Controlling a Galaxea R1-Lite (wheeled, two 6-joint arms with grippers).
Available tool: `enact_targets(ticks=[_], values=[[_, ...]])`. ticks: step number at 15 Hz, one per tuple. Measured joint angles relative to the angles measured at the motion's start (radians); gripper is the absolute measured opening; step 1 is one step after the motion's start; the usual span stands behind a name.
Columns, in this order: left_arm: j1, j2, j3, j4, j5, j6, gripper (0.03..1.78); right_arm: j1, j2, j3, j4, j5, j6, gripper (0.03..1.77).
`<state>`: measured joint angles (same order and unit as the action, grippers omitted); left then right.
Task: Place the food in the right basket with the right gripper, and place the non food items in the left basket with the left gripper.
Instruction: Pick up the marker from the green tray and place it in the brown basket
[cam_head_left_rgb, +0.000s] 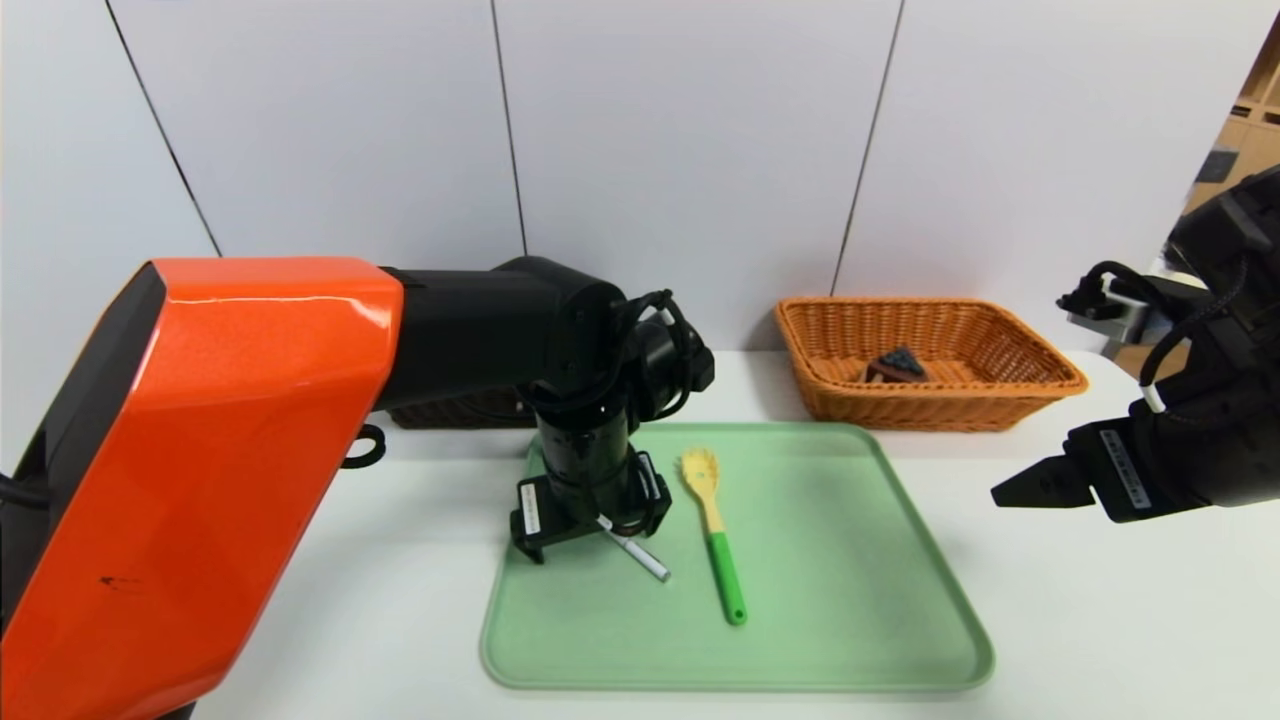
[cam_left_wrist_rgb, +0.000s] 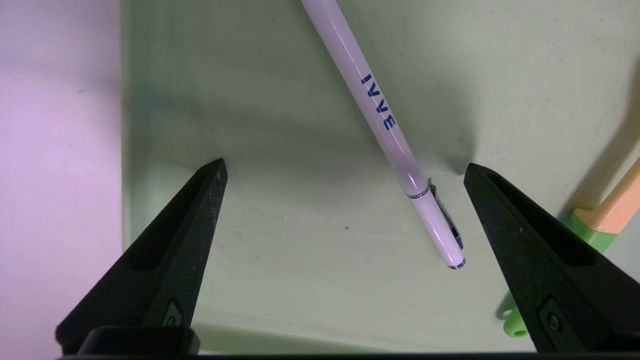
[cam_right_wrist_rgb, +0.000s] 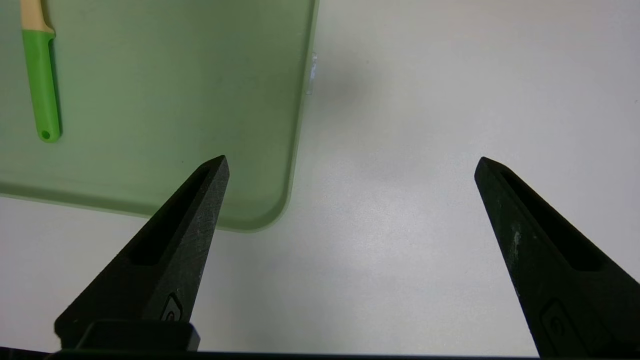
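The left gripper (cam_head_left_rgb: 590, 520) points steeply down over the left part of a pale green tray (cam_head_left_rgb: 850, 560), its fingers spread wide and holding nothing; in the left wrist view the pen (cam_left_wrist_rgb: 385, 130) lies on the tray floor between the two fingers (cam_left_wrist_rgb: 190, 235), nearer one of them, with no contact visible. The pen is thin and white, with blue lettering on the barrel, a metal ring and a pocket clip near one end. Just beside it on the tray lies the spatula (cam_head_left_rgb: 712, 530), apart from the pen: a yellow slotted head, a bright green handle with a hole at its end. The cake slice (cam_head_left_rgb: 897, 365), triangular with a dark top, sits inside the orange-tan woven basket (cam_head_left_rgb: 1040, 375) at the far right of the white table (cam_head_left_rgb: 1100, 620). The dark brown basket (cam_head_left_rgb: 450, 410) is largely hidden behind the left arm. The right gripper (cam_head_left_rgb: 1020, 490) hangs over bare table to the right of the tray, fingers wide apart and empty.
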<state>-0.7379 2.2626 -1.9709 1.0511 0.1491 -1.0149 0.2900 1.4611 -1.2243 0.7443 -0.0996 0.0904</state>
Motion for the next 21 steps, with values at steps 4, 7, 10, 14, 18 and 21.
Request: enact_targets(ticks=[4,7,10,14,18,21], values=[[0.0,0.001,0.0,0.0,0.0,-0.001,1.69,0.003,0.002,-0.001,0.0,-0.001,0.0,1.7],[0.0,0.002,0.001,0.006,0.002,0.0,1.43,0.003,0.001,-0.003,0.0,-0.003,-0.001,1.7],[-0.001,0.003,0.001,0.003,0.002,0.001,1.02,0.005,0.0,-0.003,0.0,-0.003,-0.002,1.7],[-0.001,0.004,0.001,-0.001,-0.001,0.0,0.38,0.011,-0.001,-0.003,0.0,-0.003,-0.003,1.7],[-0.002,0.003,0.001,-0.003,-0.001,-0.001,0.07,0.012,-0.002,-0.004,0.0,-0.003,-0.004,1.7],[-0.001,0.003,0.001,-0.001,-0.001,-0.001,0.07,0.012,-0.003,-0.004,0.0,-0.003,-0.004,1.7]])
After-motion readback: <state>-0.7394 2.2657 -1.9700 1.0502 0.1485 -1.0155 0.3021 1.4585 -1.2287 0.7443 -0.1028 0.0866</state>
